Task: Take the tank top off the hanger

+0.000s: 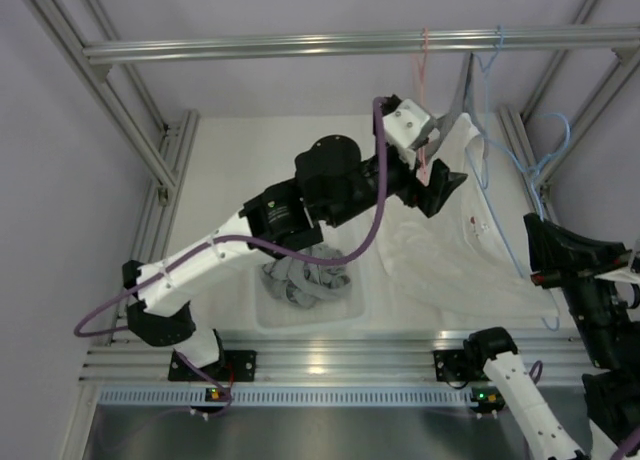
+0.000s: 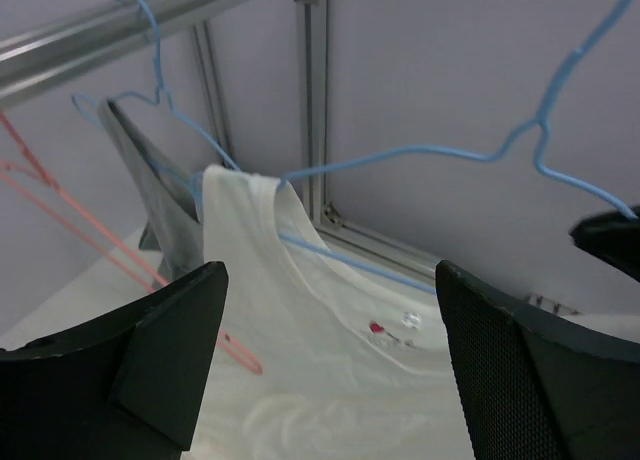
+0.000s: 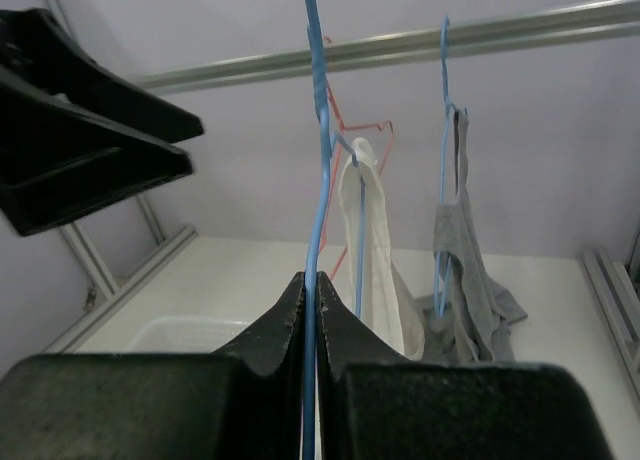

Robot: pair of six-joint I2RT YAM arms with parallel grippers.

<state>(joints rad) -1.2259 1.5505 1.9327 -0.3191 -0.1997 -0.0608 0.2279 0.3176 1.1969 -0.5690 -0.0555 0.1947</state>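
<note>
The white tank top (image 2: 320,380) hangs by one strap (image 2: 240,190) from a blue wire hanger (image 2: 430,155), and its body hangs down in the air. My left gripper (image 2: 330,275) is open, still short of the cloth and not touching it. From above, the left gripper (image 1: 448,190) sits at the top's upper left edge. My right gripper (image 3: 318,278) is shut on the blue hanger's wire (image 3: 318,180). In the top view the right gripper (image 1: 533,248) is at the table's right side.
A grey tank top (image 3: 460,260) hangs on a second blue hanger (image 3: 444,130) from the rail (image 1: 350,46). A bare pink hanger (image 2: 60,220) hangs beside it. A clear bin (image 1: 345,315) holding grey clothes (image 1: 305,280) stands at the near middle. Frame posts line both sides.
</note>
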